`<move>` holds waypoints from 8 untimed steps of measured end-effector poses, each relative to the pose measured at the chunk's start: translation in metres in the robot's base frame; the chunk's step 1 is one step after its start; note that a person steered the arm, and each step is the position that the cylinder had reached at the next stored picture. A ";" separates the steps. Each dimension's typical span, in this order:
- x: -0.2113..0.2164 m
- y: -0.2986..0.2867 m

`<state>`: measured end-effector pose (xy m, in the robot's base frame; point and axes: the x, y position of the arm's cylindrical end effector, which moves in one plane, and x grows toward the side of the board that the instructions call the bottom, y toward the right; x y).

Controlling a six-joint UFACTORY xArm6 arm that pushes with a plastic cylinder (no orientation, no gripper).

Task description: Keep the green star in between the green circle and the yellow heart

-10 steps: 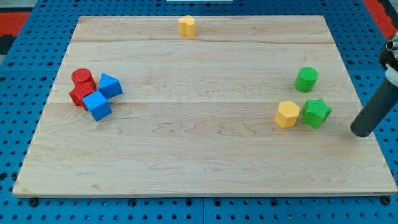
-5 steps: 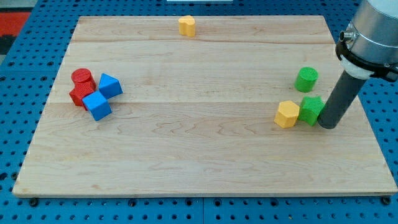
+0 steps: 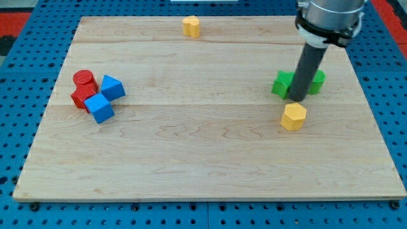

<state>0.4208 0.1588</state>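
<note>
**Tip wedged between the two green blocks, star on its left**

The tool was a bare dark rod with no jaws to open or close, and it held nothing. It came down from the view's top right, and the tip (image 3: 297, 98) stood on the worktop (image 3: 203, 178) in the narrow gap between the two green pieces.

The green star (image 3: 282, 84) lay just to the view's left of the tip, touching the rod or very nearly so. The green circle (image 3: 317, 80) sat just to the right and was partly hidden behind the rod. Whether the rod also touched the circle could not be made out.

The yellow heart (image 3: 191, 26) rested far off at the view's top edge, up and to the left of both green blocks. A second yellow block (image 3: 293, 117), many-sided, lay just below the tip and apart from it.

The relation that mattered was direction. From the tip, the star lay leftward, and the heart lay further the same way but much higher. The star already sat on the heart's side of the circle, though a little below the line joining them. By that reading, a push up and to the left would carry it onto the line.

Two red blocks (image 3: 83, 88) and two blue blocks (image 3: 106, 97) were clustered at the far left, well clear of all this.
</note>
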 end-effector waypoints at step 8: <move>-0.078 0.040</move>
